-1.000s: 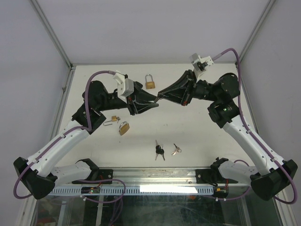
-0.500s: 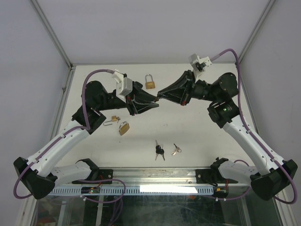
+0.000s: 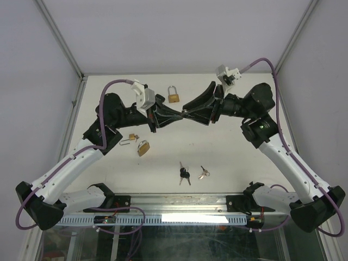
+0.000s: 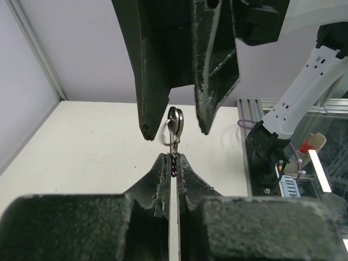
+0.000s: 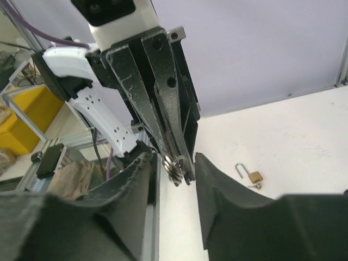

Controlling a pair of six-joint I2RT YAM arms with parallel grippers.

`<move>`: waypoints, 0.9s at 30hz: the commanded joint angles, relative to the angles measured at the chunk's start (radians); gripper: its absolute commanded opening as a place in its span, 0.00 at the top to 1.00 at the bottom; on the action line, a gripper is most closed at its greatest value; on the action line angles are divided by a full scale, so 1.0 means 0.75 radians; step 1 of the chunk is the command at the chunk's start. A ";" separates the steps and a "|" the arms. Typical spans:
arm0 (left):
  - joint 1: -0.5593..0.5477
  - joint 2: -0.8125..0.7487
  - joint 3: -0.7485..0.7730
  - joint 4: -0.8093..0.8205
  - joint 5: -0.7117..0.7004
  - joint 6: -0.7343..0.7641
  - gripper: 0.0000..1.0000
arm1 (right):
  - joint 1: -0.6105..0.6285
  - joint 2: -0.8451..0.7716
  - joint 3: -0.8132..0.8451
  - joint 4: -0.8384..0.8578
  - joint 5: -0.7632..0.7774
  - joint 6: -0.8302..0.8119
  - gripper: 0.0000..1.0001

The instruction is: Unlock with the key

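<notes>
Left gripper (image 4: 172,157) clenched, black fingers pressed flat together on a small metal key with a dark head (image 4: 173,165), held in the air above the middle of the white table (image 3: 234,157). Silver split ring (image 4: 175,117) standing up from the key's head, past the fingertips.

Right gripper (image 4: 175,130) released, facing the left one tip to tip, its two black fingers either side of the ring with a gap on each side. Same meeting seen from the right wrist: right gripper (image 5: 173,162) spread, left gripper (image 5: 178,173) closed between its fingers, ring (image 5: 173,165) at the tips.

From above, left gripper (image 3: 176,115) and right gripper (image 3: 190,112) joined over the far half of the table.

Just beyond them, far side: brass padlock with a silver shackle (image 3: 173,96), lying flat. Near left of the left gripper: second brass padlock (image 3: 143,148), with a smaller padlock (image 3: 129,141) just beside it on the left. Nearer the bases, centre: black-headed bunch of keys (image 3: 184,174) and, just to its right, silver bunch of keys (image 3: 204,173), both flat on the table.
</notes>
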 commanded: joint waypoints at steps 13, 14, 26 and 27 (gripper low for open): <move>-0.007 0.006 0.197 -0.532 -0.100 0.591 1.00 | -0.001 0.150 0.459 -0.975 -0.017 -0.571 0.46; -0.005 0.007 0.200 -0.534 -0.097 0.585 1.00 | 0.008 0.160 0.467 -0.979 -0.014 -0.574 0.49; -0.009 0.015 0.216 -0.521 -0.072 0.532 1.00 | 0.096 0.213 0.435 -0.955 0.012 -0.588 0.58; -0.009 0.014 0.212 -0.518 -0.073 0.528 1.00 | 0.097 0.212 0.430 -0.948 0.017 -0.584 0.68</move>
